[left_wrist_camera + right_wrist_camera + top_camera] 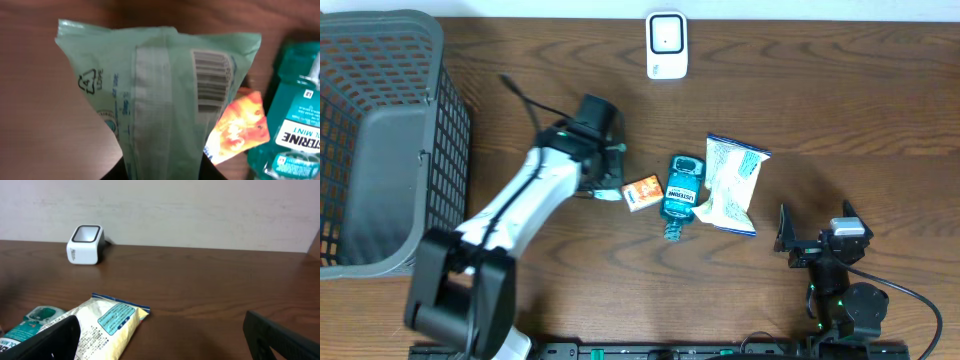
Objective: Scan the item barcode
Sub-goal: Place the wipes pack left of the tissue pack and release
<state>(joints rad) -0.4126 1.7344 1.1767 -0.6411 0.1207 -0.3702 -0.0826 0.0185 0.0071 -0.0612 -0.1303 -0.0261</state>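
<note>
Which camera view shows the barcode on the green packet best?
The left wrist view: the barcode faces the lens on the green packet, bars clearly separated. Overhead, the left arm hides nearly all of the packet; no barcode shows. The right wrist view misses it entirely.

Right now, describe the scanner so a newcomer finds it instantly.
On the wooden table, look to the far edge, middle. The scanner is the small white box standing alone there. Only it has a dark-rimmed window; the teal bottle lies mid-table.

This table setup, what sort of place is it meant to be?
Probably a mock shop checkout: a white barcode scanner, a gray basket, and packaged goods such as a mouthwash bottle.
</note>
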